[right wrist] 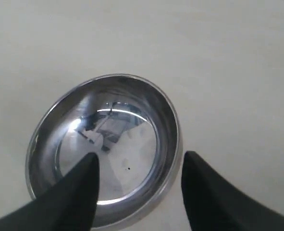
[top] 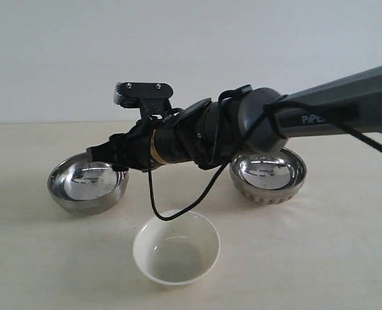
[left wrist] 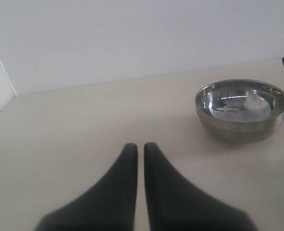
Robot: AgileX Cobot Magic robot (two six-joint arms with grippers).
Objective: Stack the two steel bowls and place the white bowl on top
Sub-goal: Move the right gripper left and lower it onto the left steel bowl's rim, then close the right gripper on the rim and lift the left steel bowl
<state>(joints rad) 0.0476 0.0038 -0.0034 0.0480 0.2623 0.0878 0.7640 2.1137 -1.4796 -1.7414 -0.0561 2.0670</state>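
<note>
the smooth steel bowl (top: 87,187) sits at the left of the worktop (top: 320,258), the ribbed steel bowl (top: 268,175) at the right, and the white bowl (top: 176,247) nearer, between them. the right pincer (right wrist: 139,161) hangs half open and empty over the smooth steel bowl. the left pincer (left wrist: 139,149) is closed to a sliver, gripping nothing.

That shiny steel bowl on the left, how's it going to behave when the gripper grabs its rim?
The smooth steel bowl looks rigid, so it should not flex. Its mirror-polished wall is probably slippery for the right gripper, whose jaws stand open over the rim. Its rounded underside may let it rock if nudged.
</note>
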